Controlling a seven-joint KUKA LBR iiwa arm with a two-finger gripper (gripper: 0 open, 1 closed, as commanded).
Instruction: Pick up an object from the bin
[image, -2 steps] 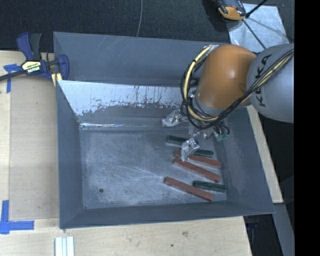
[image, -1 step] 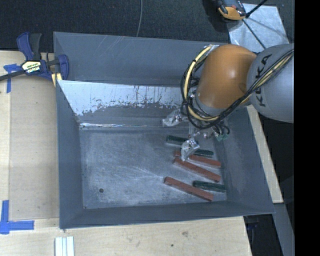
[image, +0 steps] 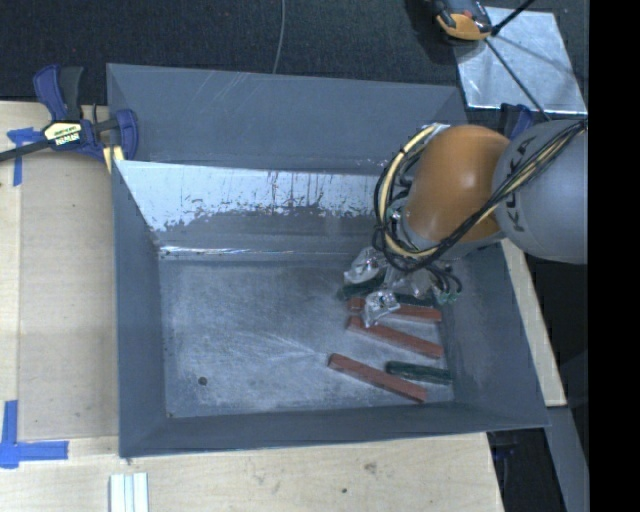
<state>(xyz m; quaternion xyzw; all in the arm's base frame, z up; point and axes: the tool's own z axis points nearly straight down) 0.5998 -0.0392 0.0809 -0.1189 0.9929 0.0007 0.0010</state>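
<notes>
Pincer: the pincer (image: 369, 290) was low in the right half of the grey metal bin (image: 250, 200). Its two silver tips stood apart, and a dark green rod could be seen between them.
Nearest strip: an upper reddish-brown flat strip (image: 412, 313) lay just beside the pincer's lower tip, its left end by that tip. Whether they touched could not be told.
Next out: a middle reddish-brown flat strip (image: 398, 341) lay close below the first and roughly parallel to it.
Further out: a long reddish-brown flat strip (image: 372, 377) lay toward the front wall, with a dark green short rod (image: 420, 372) against its right part.
Rest of floor: bare grey metal to the left.
Handling (judged): the strips looked thin, stiff and light, probably wood or plastic. Because they lie flat, they leave little height to grip and would likely slide on the smooth metal.
Hold (judged): grip the upper strip across its narrow width near mid-length, so it does not swing or tip.
Risk (judged): the tips could catch the neighbouring strip.
</notes>
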